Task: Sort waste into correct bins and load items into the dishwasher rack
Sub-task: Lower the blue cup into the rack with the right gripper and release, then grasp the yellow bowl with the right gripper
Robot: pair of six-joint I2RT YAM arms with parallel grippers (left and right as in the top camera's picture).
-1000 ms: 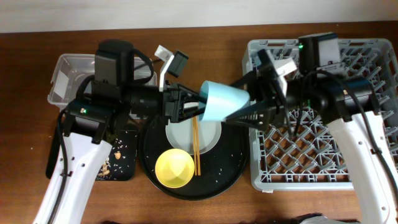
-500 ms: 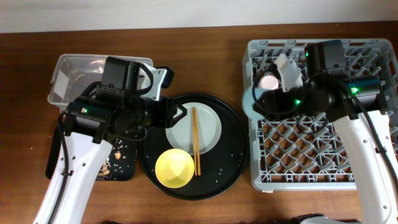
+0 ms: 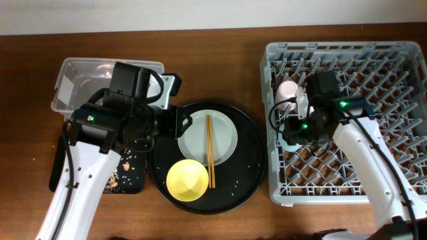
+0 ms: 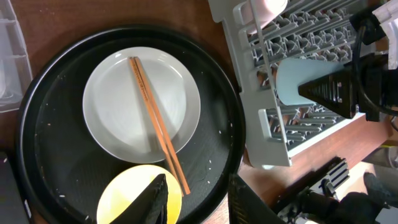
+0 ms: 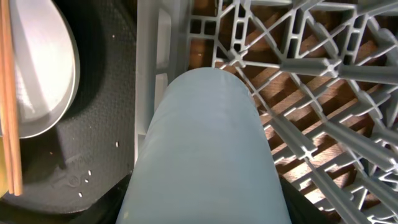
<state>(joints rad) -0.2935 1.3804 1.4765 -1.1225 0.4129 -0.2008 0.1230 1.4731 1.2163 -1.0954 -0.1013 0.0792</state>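
Observation:
My right gripper (image 3: pixel 294 127) is shut on the light-blue cup (image 5: pixel 205 149), which is held upside down low inside the dishwasher rack (image 3: pixel 400 60) by its left wall. The left wrist view shows that cup (image 4: pixel 298 81) among the pegs. A pink cup (image 3: pixel 287 90) stands in the rack just behind it. My left gripper (image 4: pixel 199 202) is open and empty above the left edge of the pale plate. A pair of wooden chopsticks (image 3: pixel 209 150) lies across the pale plate (image 3: pixel 207 139).
Plate and bowl sit on a large round black tray (image 3: pixel 247 180) dotted with rice grains. A clear tub (image 3: pixel 73 80) stands at the back left. In front of it is a shallow black tray (image 3: pixel 130 175) with food scraps, partly under my left arm.
The light-blue cup went from both grippers above the plate to the right gripper alone, which carried it right and down into the rack. My left gripper let go and drew back left.

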